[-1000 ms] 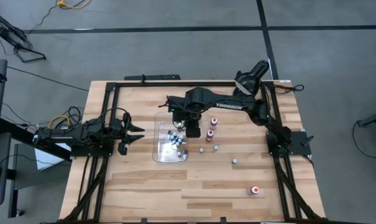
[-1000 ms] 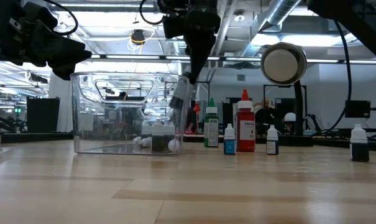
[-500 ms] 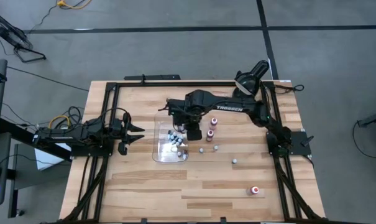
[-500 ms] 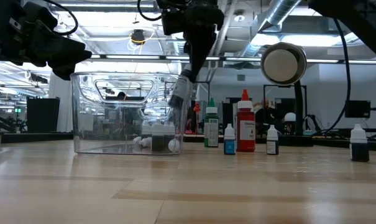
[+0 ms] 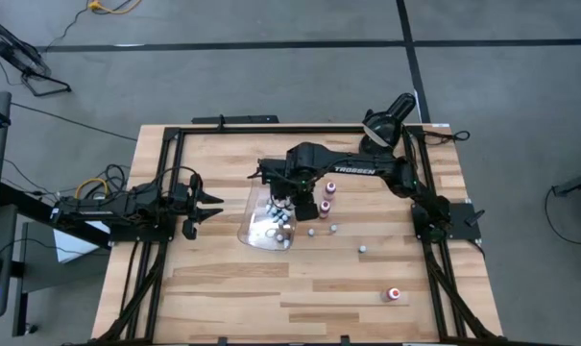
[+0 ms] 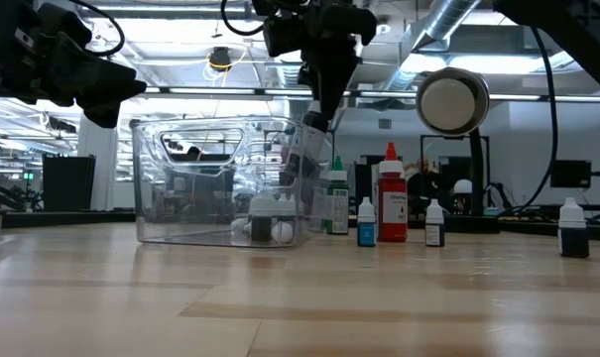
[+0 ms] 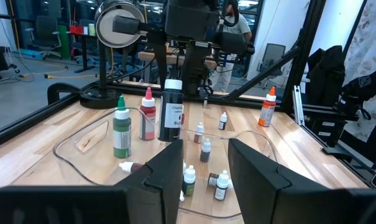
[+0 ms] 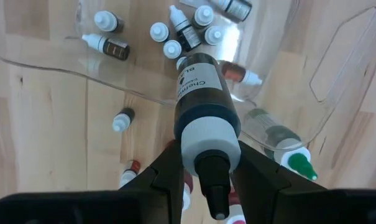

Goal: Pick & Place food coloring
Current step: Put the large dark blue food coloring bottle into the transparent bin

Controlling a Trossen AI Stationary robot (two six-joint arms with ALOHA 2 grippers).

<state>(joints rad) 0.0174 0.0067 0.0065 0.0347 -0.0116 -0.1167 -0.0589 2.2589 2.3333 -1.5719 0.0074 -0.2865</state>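
My right gripper (image 5: 283,197) points down over the clear tray (image 5: 254,234), shut on a tall black food coloring bottle (image 8: 203,102) with a white cap. The bottle's lower end (image 7: 171,134) reaches down inside the tray, close to its right wall; I cannot tell whether they touch. Several tiny bottles (image 8: 175,37) lie or stand on the tray's floor. More bottles (image 5: 326,197) stand on the table right of the tray. My left gripper (image 5: 211,207) waits open at the table's left side. My right gripper pinches the black bottle at its white cap (image 8: 209,146) between the two fingers (image 8: 170,168), coming from above and pointing down. The bottle hangs below the fingers, cap up and a little tilted, its lower end inside the tray.
A black round lamp (image 5: 386,120) stands at the far right corner. Small bottles are scattered on the table's right half (image 5: 362,249), one with a red cap near the front right (image 5: 394,294). Black rails (image 5: 271,130) frame the table.
The held bottle has swung a little toward the table's right edge as my right gripper rolled. The clear tray has slid and turned toward the right edge, and the tiny bottles inside have shifted with it.
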